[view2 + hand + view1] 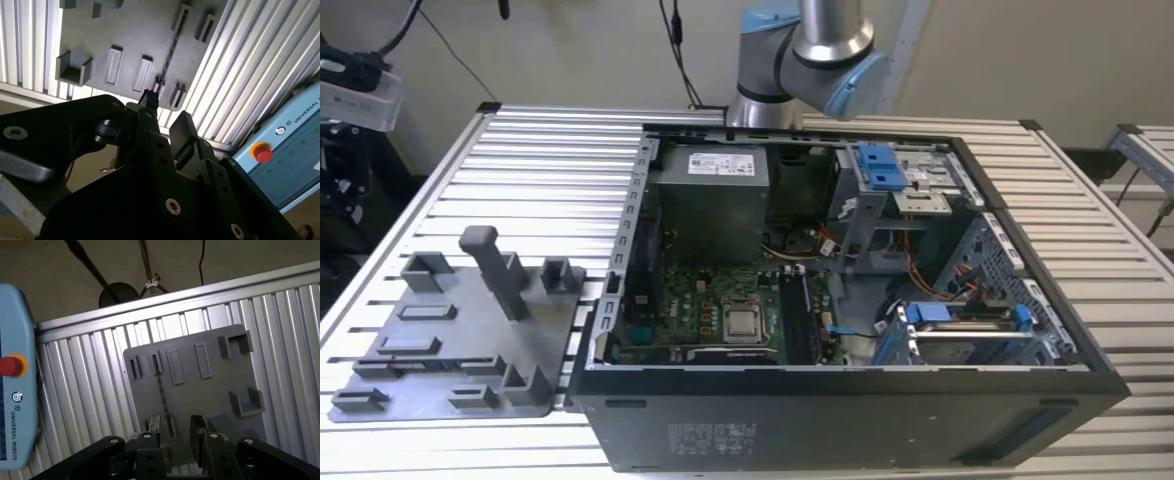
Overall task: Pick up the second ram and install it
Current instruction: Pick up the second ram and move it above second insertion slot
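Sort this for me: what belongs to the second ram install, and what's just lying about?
In the job: second ram, standing in the gray holder tray; open gripper; computer case.
Lying about: blue pendant; blue drive brackets; CPU chip.

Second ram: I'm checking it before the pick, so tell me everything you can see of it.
The second ram is a thin, dark, narrow strip, seen edge-on in both wrist views. It stands on its long edge on the grey holder plate, running straight between two slots. The open tool hangs over one end; it does not touch the strip.
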